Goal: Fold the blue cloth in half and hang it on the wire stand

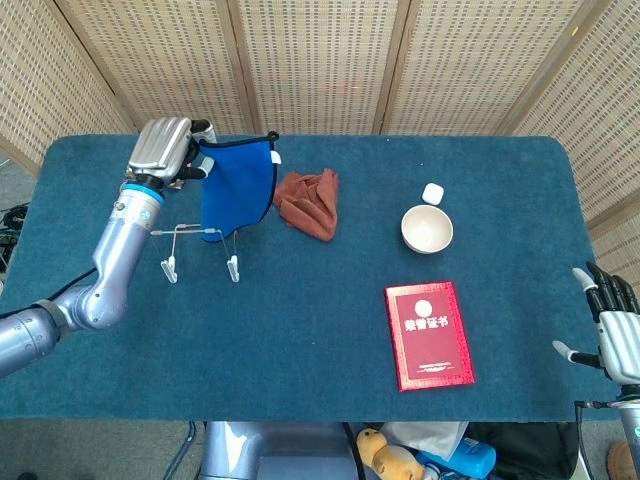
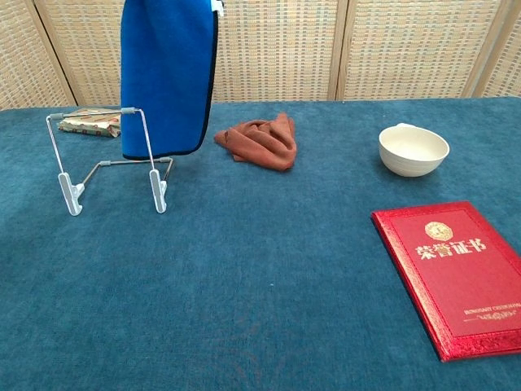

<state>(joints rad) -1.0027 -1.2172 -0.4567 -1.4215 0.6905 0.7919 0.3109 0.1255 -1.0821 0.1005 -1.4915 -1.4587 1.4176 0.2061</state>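
Cloth [image 2: 168, 77] hangs lengthwise from the left hand [image 1: 165, 150], which grips its top edge, just behind the stand [image 2: 110, 159]; right hand [image 1: 615, 325] idles open, far off

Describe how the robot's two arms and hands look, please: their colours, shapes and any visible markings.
The left arm is built of rounded, silvery blue-grey metallic segments, with a bright blue ring near the wrist. The left hand has a ribbed, silver back and dark parts at the fingers. The right hand has a pale grey-white palm and black fingers with light tips. No markings or cables can be made out.
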